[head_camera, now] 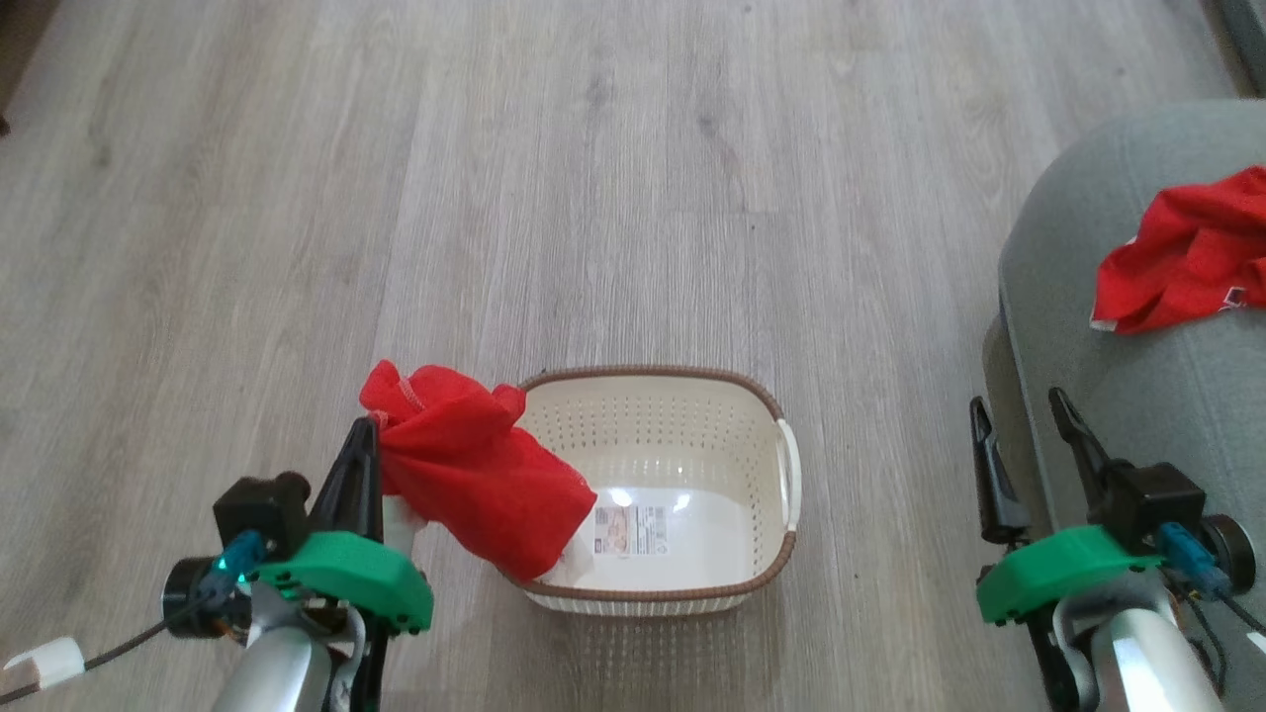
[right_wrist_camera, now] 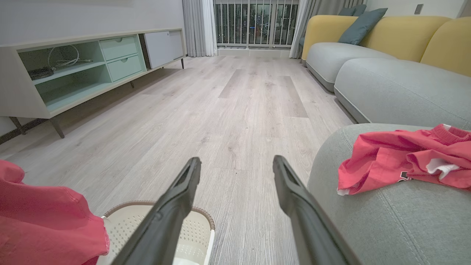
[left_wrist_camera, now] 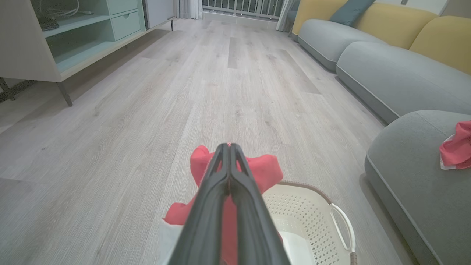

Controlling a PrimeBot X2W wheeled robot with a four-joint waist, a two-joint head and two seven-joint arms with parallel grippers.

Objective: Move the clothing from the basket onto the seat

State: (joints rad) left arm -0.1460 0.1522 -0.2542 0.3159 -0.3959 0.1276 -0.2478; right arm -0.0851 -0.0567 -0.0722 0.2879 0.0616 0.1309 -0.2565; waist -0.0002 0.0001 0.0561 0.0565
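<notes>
Pinching a red garment between clenched fingers, the left gripper holds the cloth bunched just to its right, with the lower folds hanging over the near rim of the basket and down inside. Well off to that side, the right gripper hangs released and empty just beside the seat, where a second garment lies. The hold on this thin fabric looks shallow. A quick swing could drop it on the floor, or a trailing hem could snag the rim and drag the basket.

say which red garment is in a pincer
The garment over the basket, clamped in the left pincer; the other garment lies loose on the grey seat.
</notes>
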